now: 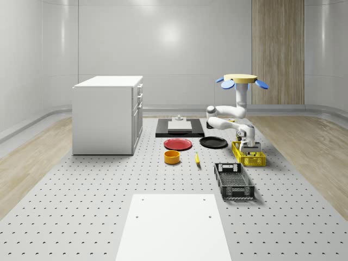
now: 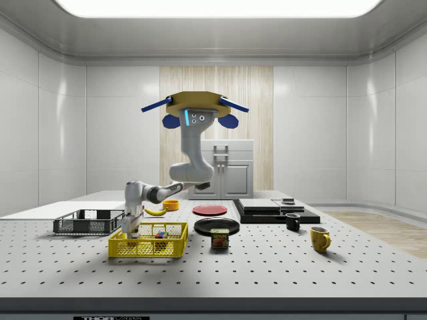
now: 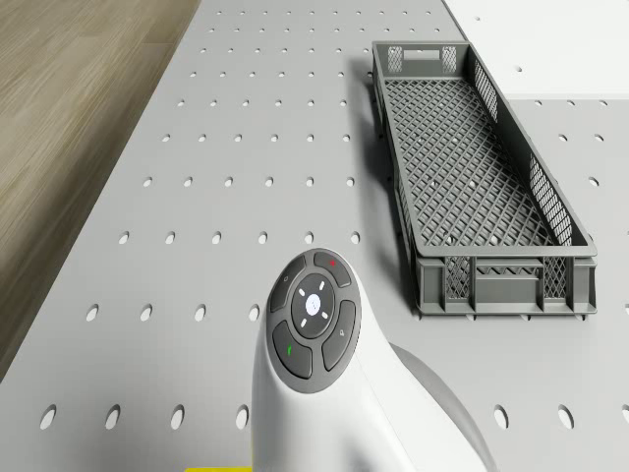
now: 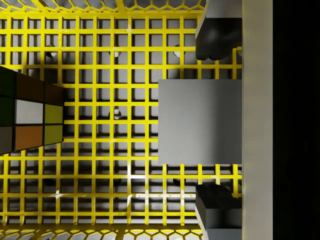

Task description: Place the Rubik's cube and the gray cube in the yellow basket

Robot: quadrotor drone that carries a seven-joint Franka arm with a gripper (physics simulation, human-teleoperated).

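The plain gray cube lies on the mesh floor of the yellow wire basket, between the hand's spread fingers. The multicoloured Rubik's cube sits apart, inside too. The drone hovers above the perforated worktop.

we see the drone hovering above the table behind the yellow basket; the gripper sits inside that basket, the gray cube between its fingers; the rubik's cube lies in the basket, apart from the gray cube; the gray crate lies just before the basket in the whole-scene view
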